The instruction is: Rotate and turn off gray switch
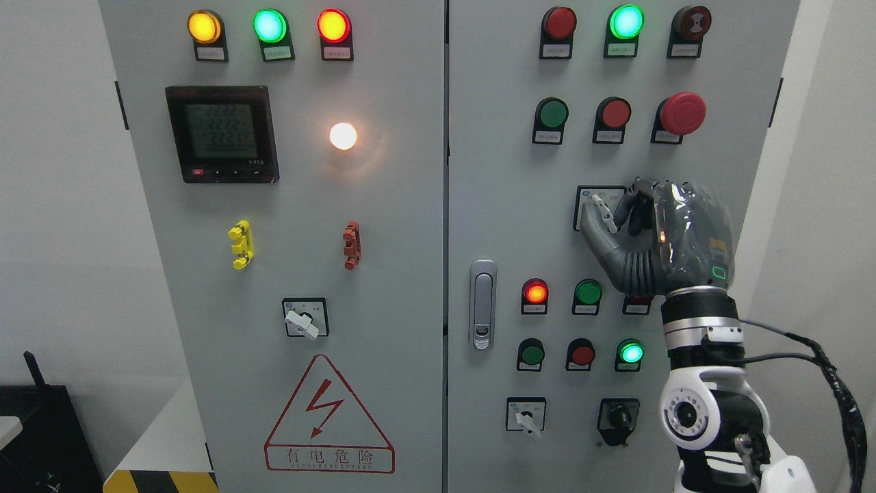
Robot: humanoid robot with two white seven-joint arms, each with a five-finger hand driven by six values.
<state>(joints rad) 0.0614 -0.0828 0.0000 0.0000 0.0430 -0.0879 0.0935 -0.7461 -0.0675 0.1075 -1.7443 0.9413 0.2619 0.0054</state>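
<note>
Gray switch (pixel 601 203) sits on the right cabinet door (pixel 493 205), under the green push button (pixel 551 114) and red push button (pixel 615 113). Right hand (pixel 657 236) pinches its handle with thumb and fingers (pixel 626 205). The grip looks thin, so the fingers might slip off mid-turn, or the hand could bump the red mushroom button (pixel 682 113) above.

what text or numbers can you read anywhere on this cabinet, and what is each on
"有电危险": red triangular lightning warning sign, left door bottom.
Small line beneath it: too blurred to read.
Rows of "2" digits: black square digital meter; exact values unclear.
Small white label plates under the lamps and buttons: too small to read.
Gray rotary switch plate, at the right hand: markings illegible.
</note>
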